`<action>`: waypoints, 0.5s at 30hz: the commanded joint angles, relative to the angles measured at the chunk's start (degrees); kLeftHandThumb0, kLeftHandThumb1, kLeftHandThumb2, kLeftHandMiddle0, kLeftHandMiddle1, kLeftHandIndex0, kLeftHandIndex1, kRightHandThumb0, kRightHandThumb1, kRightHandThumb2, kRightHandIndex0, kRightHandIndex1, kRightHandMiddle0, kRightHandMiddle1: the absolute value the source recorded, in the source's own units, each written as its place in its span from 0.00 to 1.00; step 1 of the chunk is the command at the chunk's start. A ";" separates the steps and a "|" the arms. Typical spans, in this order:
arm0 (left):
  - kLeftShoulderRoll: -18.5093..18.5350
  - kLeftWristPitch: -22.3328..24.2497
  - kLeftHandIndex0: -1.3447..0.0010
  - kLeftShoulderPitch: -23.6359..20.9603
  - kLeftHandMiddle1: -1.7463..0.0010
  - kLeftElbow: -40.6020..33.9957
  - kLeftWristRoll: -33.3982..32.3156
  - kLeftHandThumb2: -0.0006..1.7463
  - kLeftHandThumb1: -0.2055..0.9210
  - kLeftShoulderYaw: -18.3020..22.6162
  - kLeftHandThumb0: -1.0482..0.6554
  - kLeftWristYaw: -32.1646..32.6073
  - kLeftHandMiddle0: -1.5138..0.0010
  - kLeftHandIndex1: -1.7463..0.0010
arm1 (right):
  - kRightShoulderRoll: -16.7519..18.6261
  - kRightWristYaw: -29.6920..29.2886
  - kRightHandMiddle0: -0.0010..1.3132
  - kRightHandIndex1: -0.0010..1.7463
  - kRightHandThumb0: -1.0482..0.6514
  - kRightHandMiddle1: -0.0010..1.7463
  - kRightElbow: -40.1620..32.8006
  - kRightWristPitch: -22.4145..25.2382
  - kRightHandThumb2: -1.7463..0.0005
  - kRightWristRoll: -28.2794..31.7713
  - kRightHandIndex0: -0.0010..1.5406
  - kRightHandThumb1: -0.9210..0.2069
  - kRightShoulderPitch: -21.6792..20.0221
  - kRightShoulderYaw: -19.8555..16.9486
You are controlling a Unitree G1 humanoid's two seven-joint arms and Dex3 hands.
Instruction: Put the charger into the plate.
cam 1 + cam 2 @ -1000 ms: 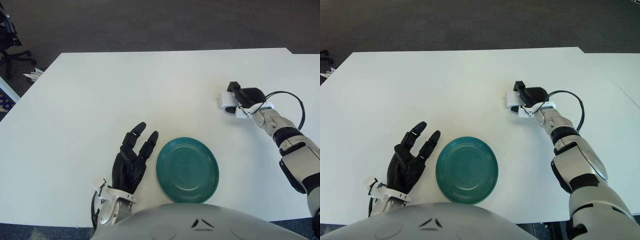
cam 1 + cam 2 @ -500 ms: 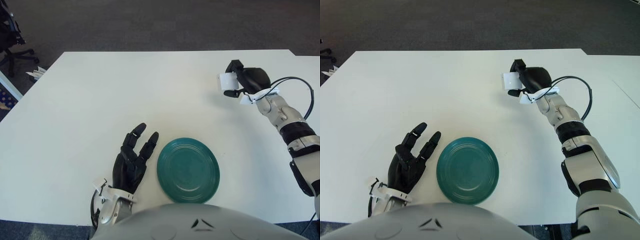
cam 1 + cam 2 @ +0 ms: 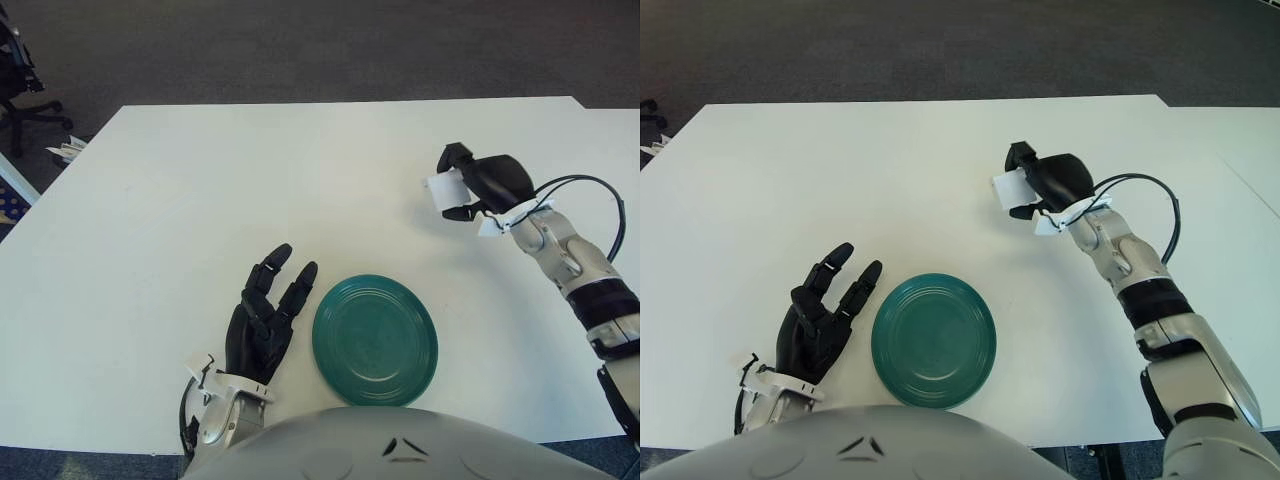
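A white charger (image 3: 441, 190) is held in my right hand (image 3: 470, 185), whose black fingers are curled around it, raised above the white table (image 3: 200, 190) at the right. The green plate (image 3: 375, 340) lies near the table's front edge, below and to the left of that hand, with nothing on it. My left hand (image 3: 262, 325) shows just left of the plate, palm turned up and inward, fingers spread and holding nothing.
A black cable (image 3: 590, 195) loops off my right wrist. An office chair base (image 3: 25, 100) and some clutter (image 3: 65, 150) stand past the table's far left corner on the dark carpet.
My right hand lifted the charger off the table, rose toward the far side, then came back toward me and to the left, closer to the plate. The left hand stayed put.
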 commanded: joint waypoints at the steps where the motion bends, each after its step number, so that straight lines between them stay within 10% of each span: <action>1: -0.05 -0.10 0.90 -0.28 0.98 0.33 -0.17 0.55 1.00 0.36 0.01 -0.02 0.58 0.47 | -2.05 4.06 0.38 1.00 0.36 1.00 -7.79 -0.72 0.36 -0.13 0.60 0.40 2.08 -1.40; 15: -0.22 -0.20 0.92 -0.62 0.99 0.87 -0.15 0.55 1.00 0.36 0.02 -0.26 0.60 0.47 | -3.67 16.31 0.35 1.00 0.37 1.00 -24.89 -3.41 0.39 -0.40 0.59 0.36 6.72 -2.77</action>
